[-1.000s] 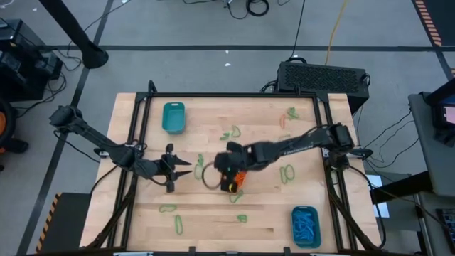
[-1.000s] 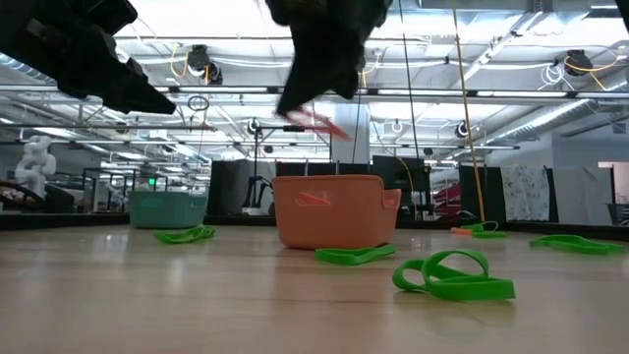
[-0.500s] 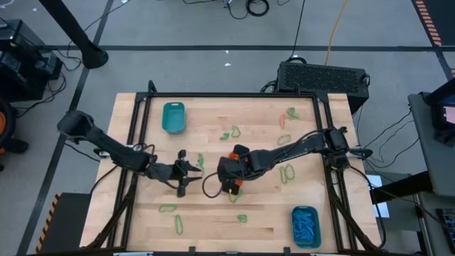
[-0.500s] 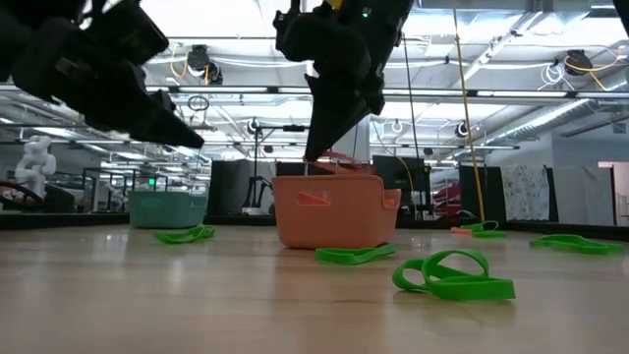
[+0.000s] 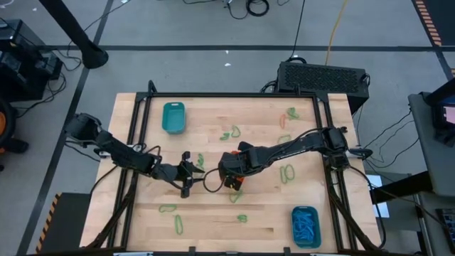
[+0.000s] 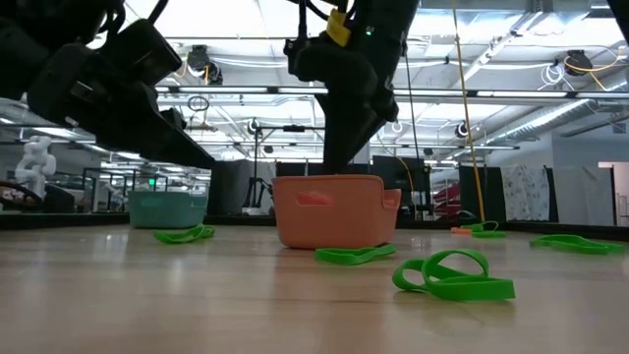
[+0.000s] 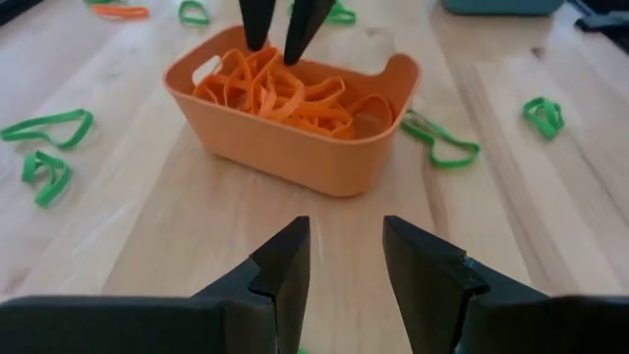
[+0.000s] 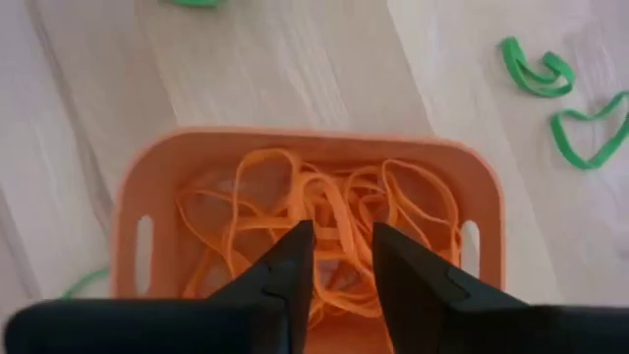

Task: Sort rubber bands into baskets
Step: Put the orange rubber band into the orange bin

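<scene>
A: Left gripper (image 5: 190, 173) sits left of centre in the high view, fingers apart with nothing between them, aimed at the orange basket (image 7: 295, 118). In its own wrist view both fingers (image 7: 280, 270) frame the lower edge and the basket fills the upper middle.

B: And the right gripper (image 5: 229, 178)?

A: Just right of it, at the frame's centre, directly over that basket. Its wrist view shows the fingers (image 8: 290, 261) parted slightly, tips down among the orange bands (image 8: 324, 221), gripping none that I can see. I'd call the band released.

B: So the step is the drop-off?

A: I think so. To do it well, lift straight up so no loop snags on a fingertip and gets dragged out over the wall. The pile is loose and tangled, so a sideways exit risks that.

B: What's left?

A: Plenty. Green bands (image 5: 175, 225) lie lower left of the table, more (image 5: 230, 133) above centre, one (image 5: 286, 172) to the right. One orange one remains upper right. The teal basket (image 5: 173, 117) upper left looks empty; the one (image 5: 306, 227) lower right holds blue bands.

B: Any caution for the left arm?

A: Keep it back until the right one clears; the two are close.
</scene>
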Robot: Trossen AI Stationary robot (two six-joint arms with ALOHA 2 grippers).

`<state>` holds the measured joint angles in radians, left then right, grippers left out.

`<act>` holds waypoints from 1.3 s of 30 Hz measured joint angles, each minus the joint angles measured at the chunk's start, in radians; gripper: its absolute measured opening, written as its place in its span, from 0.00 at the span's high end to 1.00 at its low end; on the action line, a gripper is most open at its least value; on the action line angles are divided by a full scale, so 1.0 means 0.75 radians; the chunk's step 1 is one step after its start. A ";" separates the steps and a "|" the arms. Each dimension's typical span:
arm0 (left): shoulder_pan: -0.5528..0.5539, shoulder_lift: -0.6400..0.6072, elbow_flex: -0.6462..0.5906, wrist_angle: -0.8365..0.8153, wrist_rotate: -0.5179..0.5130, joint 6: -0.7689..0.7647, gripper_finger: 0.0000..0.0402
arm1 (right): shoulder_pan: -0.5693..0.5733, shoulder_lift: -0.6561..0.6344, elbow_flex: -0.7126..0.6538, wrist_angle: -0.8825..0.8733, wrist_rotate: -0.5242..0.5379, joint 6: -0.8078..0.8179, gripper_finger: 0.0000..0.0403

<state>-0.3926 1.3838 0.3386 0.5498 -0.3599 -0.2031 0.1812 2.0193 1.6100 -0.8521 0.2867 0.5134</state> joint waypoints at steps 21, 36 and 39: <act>0.018 0.000 0.001 0.124 -0.130 -0.176 0.66 | 0.015 -0.052 -0.140 -0.454 -0.035 0.270 0.98; 0.071 0.369 0.163 0.134 -0.140 -0.245 0.66 | -0.115 -0.052 -0.335 -0.052 -0.138 0.153 1.00; 0.078 0.444 0.218 0.132 -0.138 -0.245 0.66 | -0.125 -0.052 -0.335 -0.016 -0.132 0.128 1.00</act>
<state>-0.3341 1.7172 0.5021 0.6487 -0.4636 -0.3870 0.0874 1.9800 1.3586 -0.8642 0.1873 0.6094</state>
